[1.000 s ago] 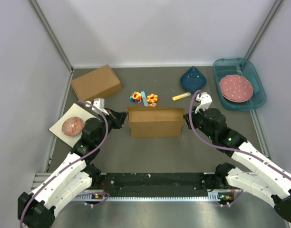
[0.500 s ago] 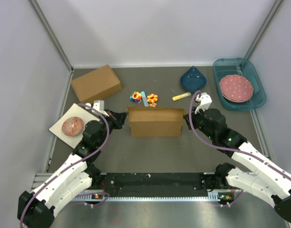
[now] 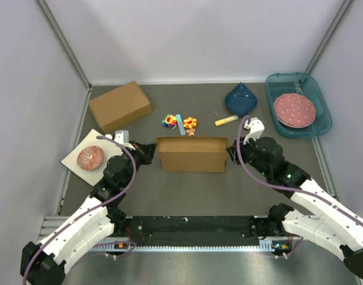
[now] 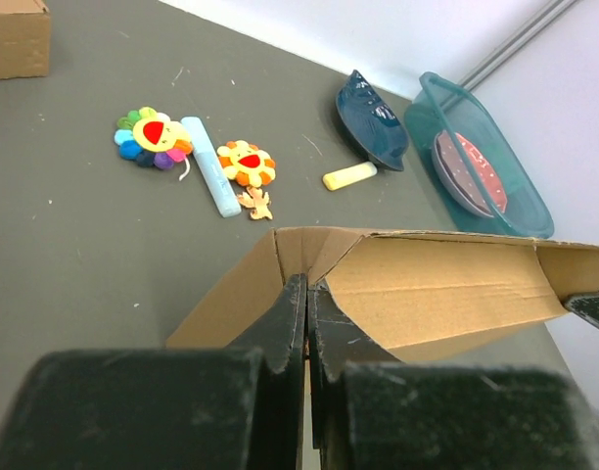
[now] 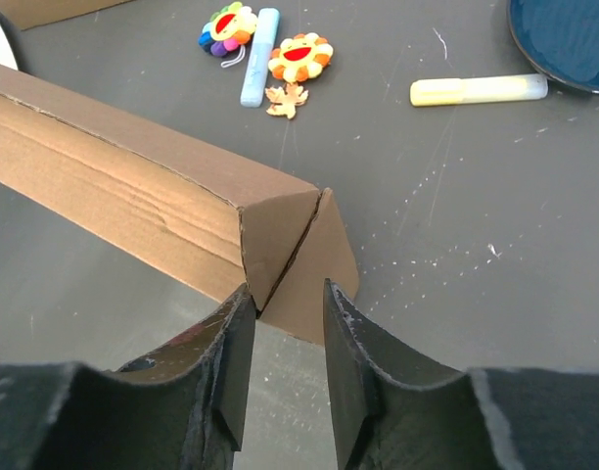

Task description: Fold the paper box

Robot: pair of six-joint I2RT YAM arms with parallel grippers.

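Note:
The paper box (image 3: pixel 192 154) is a shallow brown cardboard mailer standing on its long side at the table's middle, with its open side facing up. My left gripper (image 3: pixel 150 151) is at its left end and is shut on the box's end wall. In the left wrist view, my left gripper (image 4: pixel 307 286) pinches the cardboard edge, and the box's inner flap (image 4: pixel 437 294) lies beyond it. My right gripper (image 3: pixel 231 153) is at the right end. In the right wrist view, my right gripper (image 5: pixel 285 287) is open, and the box's folded end corner (image 5: pixel 280 230) sits at its fingertips.
A deeper brown box (image 3: pixel 120 105) stands at the back left. A white card with a pink ribbed disc (image 3: pixel 90 157) lies at the left. Two flower toys (image 3: pixel 169 121), a blue stick (image 3: pixel 180 123), a yellow marker (image 3: pixel 226 120) and a dark blue dish (image 3: pixel 241 100) lie behind. A teal bin (image 3: pixel 319 95) holds a pink plate.
The paper box has shifted a little to the left along with my left gripper, and its top edge has tilted. My right gripper has barely moved.

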